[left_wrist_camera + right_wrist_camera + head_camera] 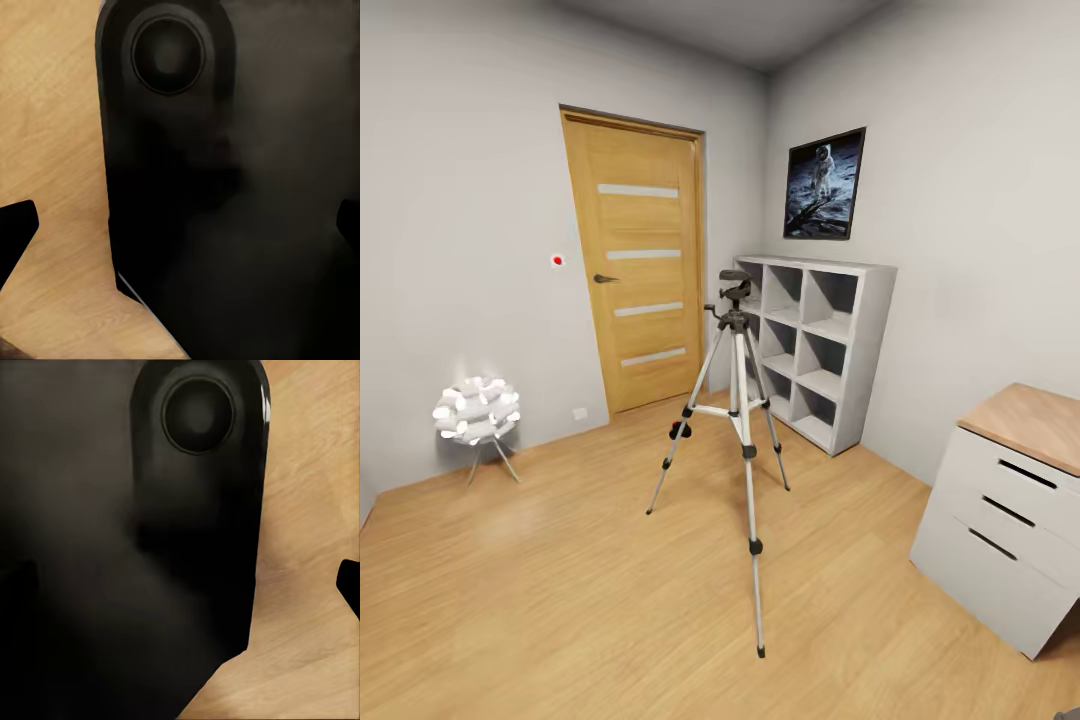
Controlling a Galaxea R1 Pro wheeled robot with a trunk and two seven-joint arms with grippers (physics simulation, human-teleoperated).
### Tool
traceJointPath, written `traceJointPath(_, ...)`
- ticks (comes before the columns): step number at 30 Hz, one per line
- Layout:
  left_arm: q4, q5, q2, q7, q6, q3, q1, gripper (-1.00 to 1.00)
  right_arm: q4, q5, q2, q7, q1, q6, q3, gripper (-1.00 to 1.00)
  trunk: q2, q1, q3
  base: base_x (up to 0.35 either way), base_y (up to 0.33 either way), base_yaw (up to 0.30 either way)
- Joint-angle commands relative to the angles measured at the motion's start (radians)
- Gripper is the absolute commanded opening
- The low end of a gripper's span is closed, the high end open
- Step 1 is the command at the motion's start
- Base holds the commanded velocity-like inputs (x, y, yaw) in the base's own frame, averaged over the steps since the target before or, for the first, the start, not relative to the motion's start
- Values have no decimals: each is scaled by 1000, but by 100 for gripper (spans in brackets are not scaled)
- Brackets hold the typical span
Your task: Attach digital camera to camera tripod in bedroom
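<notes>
The camera tripod [737, 372] stands upright on the light wood floor in the middle of the bedroom, in front of the shelf unit. Its silver legs are spread and its black pan head [735, 290] is bare on top. The digital camera is out of view. My left gripper [180, 229] is open, with one dark fingertip [15, 232] at each side of the left wrist view. A black part of my own body and the floor lie beyond it. My right gripper [180, 585] looks open too, one fingertip [349, 585] showing over the floor.
A wooden door [640, 265] is shut in the far wall. A grey cube shelf [815, 345] stands behind the tripod on the right, and a white drawer cabinet [1010, 515] is near right. A glowing white lamp [477, 408] sits at the left wall.
</notes>
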Motion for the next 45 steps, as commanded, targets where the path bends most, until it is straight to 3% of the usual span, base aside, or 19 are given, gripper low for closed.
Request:
traceJointPath(1,0,0,0,0,0,0,0,100,0,0,0,0,0,0,0,100,0,0,0,0,0,0)
traceJointPath(7,-4,7,-4,2,-1,13,1,100,2,5,-5,2,-3,-3,4,100,0,0,0,0,0,0)
traceJointPath(15,-25,52,-3,-1,-30,55,2,100,2,7,-13,1,-3,-6,7,100,0,0,0,0,0,0)
traceJointPath(27,-27,117,-3,0,-34,62,1,100,2,6,-7,-8,-3,-5,9,100,0,0,0,0,0,95)
traceJointPath(45,-28,118,-2,0,-34,60,1,100,2,9,-6,-9,-3,-8,11,100,0,0,0,0,0,270)
